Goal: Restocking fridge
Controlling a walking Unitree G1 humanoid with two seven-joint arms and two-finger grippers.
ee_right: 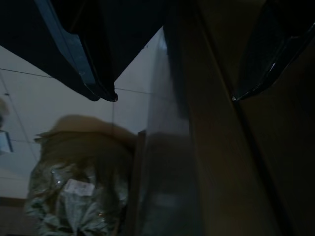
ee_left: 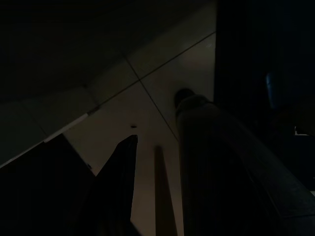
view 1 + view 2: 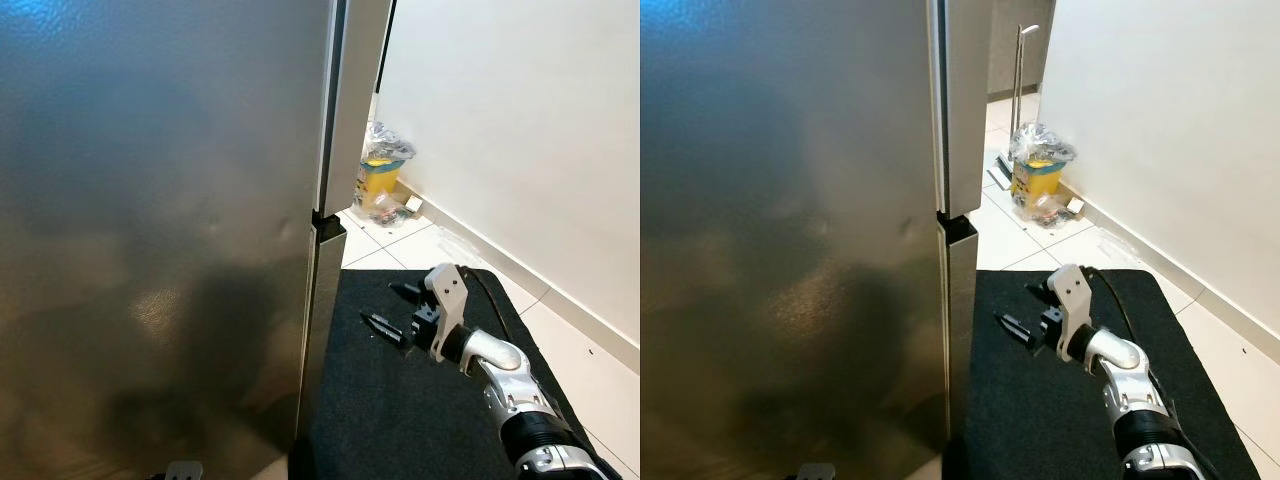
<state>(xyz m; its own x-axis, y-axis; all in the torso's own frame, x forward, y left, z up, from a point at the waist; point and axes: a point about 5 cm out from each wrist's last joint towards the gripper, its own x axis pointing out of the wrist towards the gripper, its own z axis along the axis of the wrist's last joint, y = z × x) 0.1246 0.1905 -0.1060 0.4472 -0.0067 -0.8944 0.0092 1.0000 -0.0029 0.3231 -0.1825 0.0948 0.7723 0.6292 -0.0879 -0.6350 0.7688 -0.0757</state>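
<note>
The steel fridge [image 3: 160,230] stands shut on my left, its upper and lower doors meeting at a seam [image 3: 325,222] on its right edge. My right gripper [image 3: 393,308] hangs open and empty above a black mat [image 3: 400,420], just right of the lower door's edge. In the right wrist view its fingers [image 1: 93,73] point at that door edge. The left wrist view is very dark: my left gripper [image 2: 123,191] hangs over floor tiles, with a dark capped cylinder [image 2: 211,157] beside it.
A yellow container with a clear plastic bag in its top sits on the tiled floor [image 3: 400,245] behind the fridge corner. A white wall [image 3: 520,130] runs along the right. A metal pole [image 3: 1018,70] stands beyond the bag.
</note>
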